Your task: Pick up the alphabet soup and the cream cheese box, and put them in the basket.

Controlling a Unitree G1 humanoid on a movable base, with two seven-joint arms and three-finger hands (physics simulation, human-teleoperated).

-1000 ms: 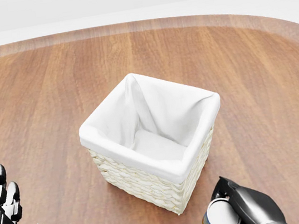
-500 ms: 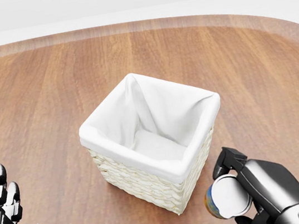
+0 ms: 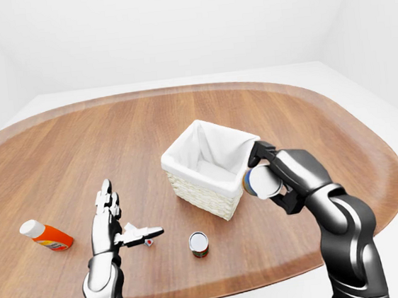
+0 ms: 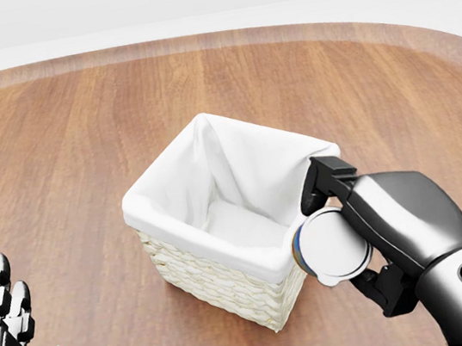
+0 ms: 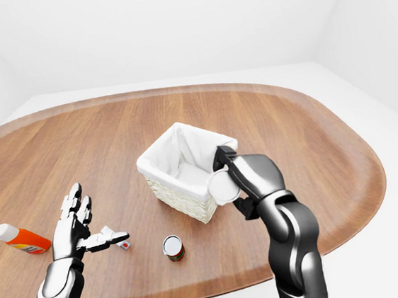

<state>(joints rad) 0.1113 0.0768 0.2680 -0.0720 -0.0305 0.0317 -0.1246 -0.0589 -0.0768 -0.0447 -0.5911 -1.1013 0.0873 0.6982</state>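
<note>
My right fingers [image 4: 341,209] grip alphabet soup can [image 4: 331,248], label hidden, beside basket [image 4: 228,269] | left fingers [image 3: 114,222] spread wide | cream cheese box [image 3: 138,235] half-covered

Woven wicker basket [image 4: 231,286], white cloth lining; glossy wooden table [image 4: 53,147].

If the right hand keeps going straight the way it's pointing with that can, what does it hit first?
Probably the basket. The right hand, shut on the alphabet soup can, points toward the view's left, level with the white-lined rim; the can likely meets the near corner or clears it, though depth is unclear.
</note>
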